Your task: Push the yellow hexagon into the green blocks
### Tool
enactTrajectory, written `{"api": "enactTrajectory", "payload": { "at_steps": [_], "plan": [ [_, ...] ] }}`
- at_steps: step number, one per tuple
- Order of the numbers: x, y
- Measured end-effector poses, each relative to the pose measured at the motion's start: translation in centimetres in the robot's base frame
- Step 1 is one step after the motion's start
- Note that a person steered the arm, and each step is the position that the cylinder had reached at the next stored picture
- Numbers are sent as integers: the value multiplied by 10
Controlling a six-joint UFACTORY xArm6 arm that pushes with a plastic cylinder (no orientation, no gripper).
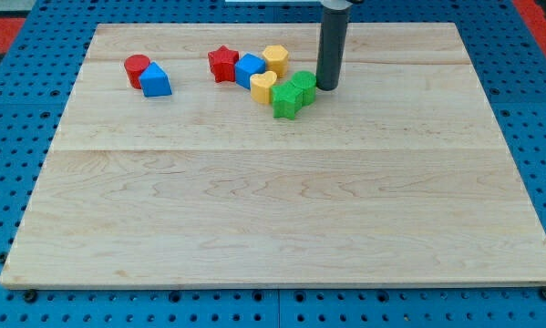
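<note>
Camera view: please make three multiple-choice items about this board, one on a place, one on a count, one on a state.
1. Where is my tip relative to the green blocks?
A. at their right in the view
B. at their left
C. below them

2. How many blue blocks are there?
A. one
B. two
C. three

3. The yellow hexagon is
A. alone on the board
B. against the blue block
C. on top of the red star

Answers: 1 A, the rod stands just right of them. 2 B, the second lies beside the red cylinder. 3 B, their sides meet.
</note>
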State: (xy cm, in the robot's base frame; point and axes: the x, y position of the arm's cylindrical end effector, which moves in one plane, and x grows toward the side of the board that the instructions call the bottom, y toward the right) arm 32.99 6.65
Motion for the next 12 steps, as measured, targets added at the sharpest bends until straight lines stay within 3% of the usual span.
{"api": "enactTrajectory", "payload": {
  "at_steps": [3,4,5,6,7,10,12],
  "plan": [
    [24,-44],
    [12,-25],
    [-70,-8],
    [-120,-39],
    [-131,-96],
    [-128,-76],
    [-82,-73]
  ]
}}
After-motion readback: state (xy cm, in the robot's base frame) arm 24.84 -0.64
